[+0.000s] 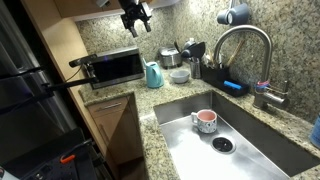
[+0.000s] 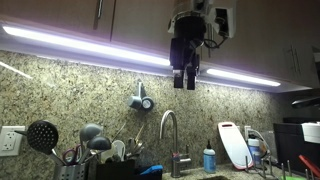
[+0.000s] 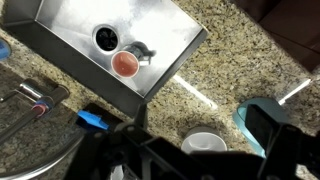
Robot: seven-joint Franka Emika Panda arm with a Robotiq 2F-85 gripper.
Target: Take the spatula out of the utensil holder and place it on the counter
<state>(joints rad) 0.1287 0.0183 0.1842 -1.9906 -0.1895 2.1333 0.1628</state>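
The steel utensil holder [image 1: 189,70] stands on the granite counter [image 1: 165,98] behind the sink, between the teal jug [image 1: 154,74] and the black caddy [image 1: 222,75]. Dark-headed utensils stick out of it. A pale utensil head that may be the spatula [image 2: 118,150] shows among them in an exterior view. I cannot pick it out in the wrist view. My gripper [image 1: 135,17] hangs high above the counter, near the cabinets, open and empty. It also shows in the exterior view facing the wall [image 2: 184,78]. In the wrist view my gripper [image 3: 200,138] looks down on the jug [image 3: 250,120].
A steel sink [image 1: 250,135] holds a pink cup [image 1: 205,121]. A faucet [image 1: 245,45] rises behind it. A toaster oven [image 1: 115,67], a steel pot [image 1: 170,57] and a white bowl [image 3: 203,145] stand on the counter. A cutting board [image 2: 232,145] leans on the wall.
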